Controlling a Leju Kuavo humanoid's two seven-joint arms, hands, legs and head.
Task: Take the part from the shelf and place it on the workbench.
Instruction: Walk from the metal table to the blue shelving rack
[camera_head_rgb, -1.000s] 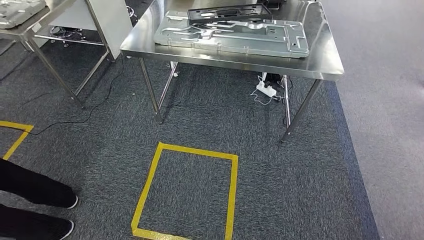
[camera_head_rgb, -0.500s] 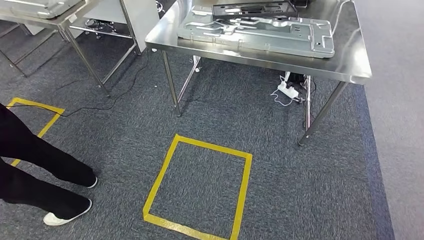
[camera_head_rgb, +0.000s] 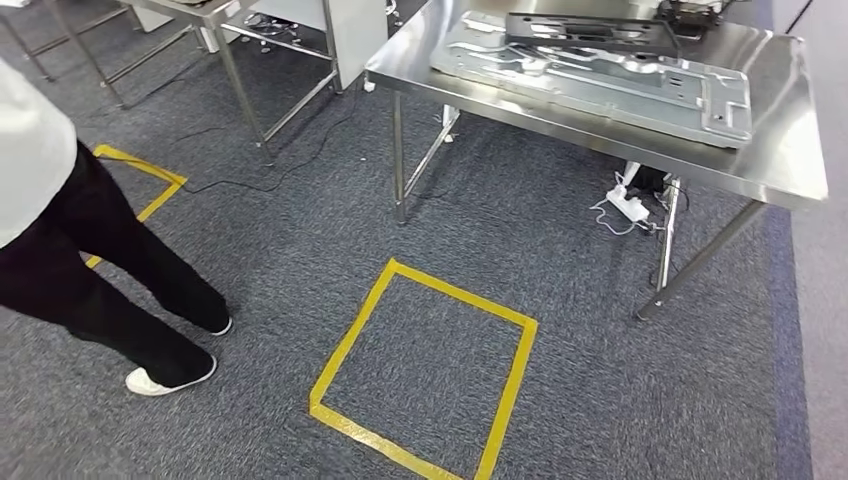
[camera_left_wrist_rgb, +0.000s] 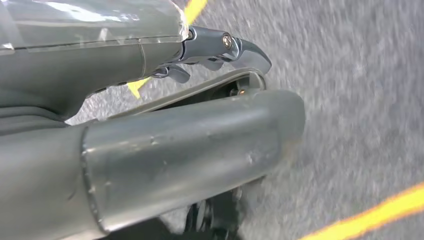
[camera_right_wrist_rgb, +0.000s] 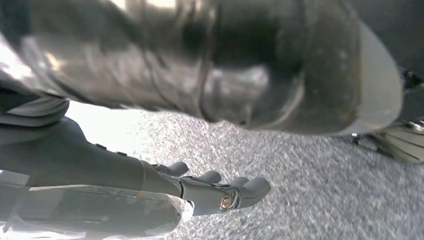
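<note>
Two parts lie on the shiny stainless-steel table (camera_head_rgb: 790, 165): a large flat silver stamped-metal panel (camera_head_rgb: 600, 80) stretching along the table's near edge, and a black rectangular frame (camera_head_rgb: 590, 32) resting on the panel's far side. Below the table, near its right legs, a white power strip (camera_head_rgb: 628, 205) with tangled cables sits on the dark grey carpet (camera_head_rgb: 300, 250). In front of the table, a yellow tape square (camera_head_rgb: 425, 375) is stuck to the carpet. Left of the square stands a person (camera_head_rgb: 90, 250) in black trousers and white shoes. A second steel table (camera_head_rgb: 215, 15) stands to the left of the first.

The left hand (camera_left_wrist_rgb: 150, 150) hangs over the carpet, its fingers (camera_left_wrist_rgb: 225, 47) lying fairly straight with nothing in them. The right hand (camera_right_wrist_rgb: 150, 200) likewise holds nothing, its fingers (camera_right_wrist_rgb: 235, 192) extended over the carpet.
</note>
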